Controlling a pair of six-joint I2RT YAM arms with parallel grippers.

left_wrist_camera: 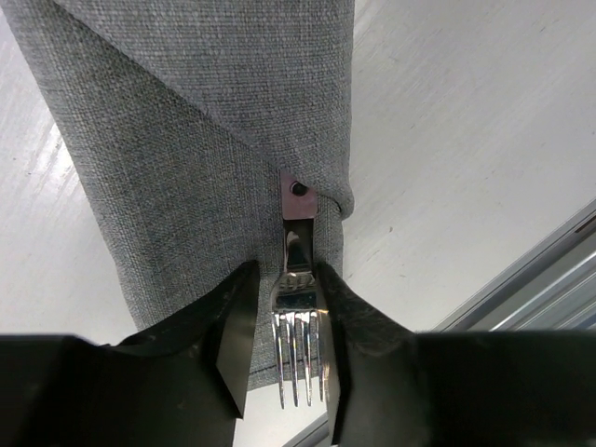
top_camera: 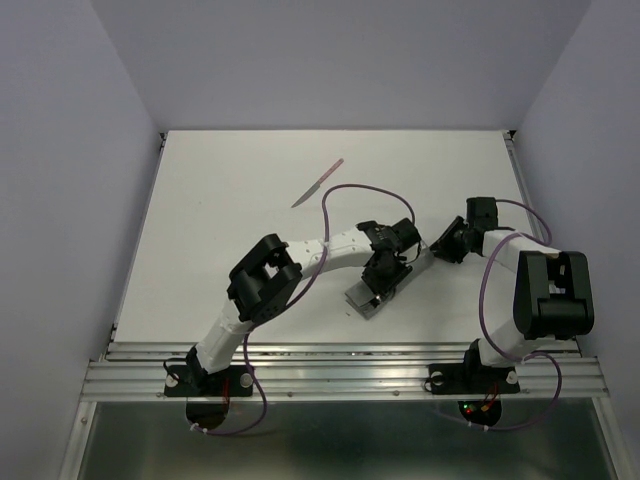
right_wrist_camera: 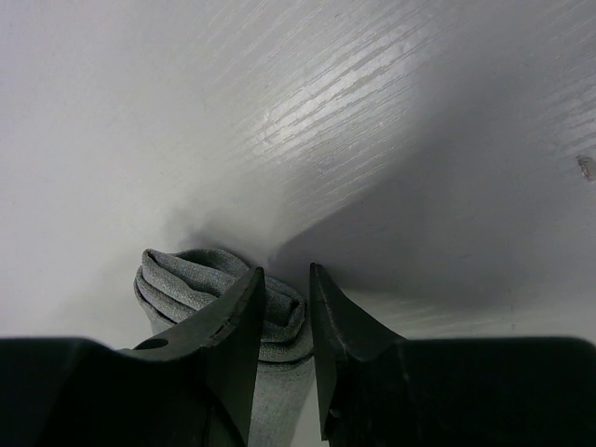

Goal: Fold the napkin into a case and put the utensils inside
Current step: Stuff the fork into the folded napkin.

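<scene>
The grey napkin lies folded into a narrow case (top_camera: pixel 364 299) near the table's front centre. In the left wrist view the case (left_wrist_camera: pixel 186 140) has a diagonal pocket fold. My left gripper (left_wrist_camera: pixel 284 277) is closing around the fork (left_wrist_camera: pixel 296 312) at its silver head, tines pointing back at the camera. The fork's pinkish handle (left_wrist_camera: pixel 298 194) is tucked under the pocket edge. My right gripper (right_wrist_camera: pixel 285 279) is part open around the rolled far end of the case (right_wrist_camera: pixel 182 275). In the top view the left gripper (top_camera: pixel 384 278) is over the case and the right gripper (top_camera: pixel 438 248) is at its far end. The knife (top_camera: pixel 318 182) lies alone further back.
The white table (top_camera: pixel 220 230) is bounded by a metal rail (top_camera: pixel 340 365) along the front edge, just past the case's near end, and by pale walls on the other sides. Purple cables loop over both arms.
</scene>
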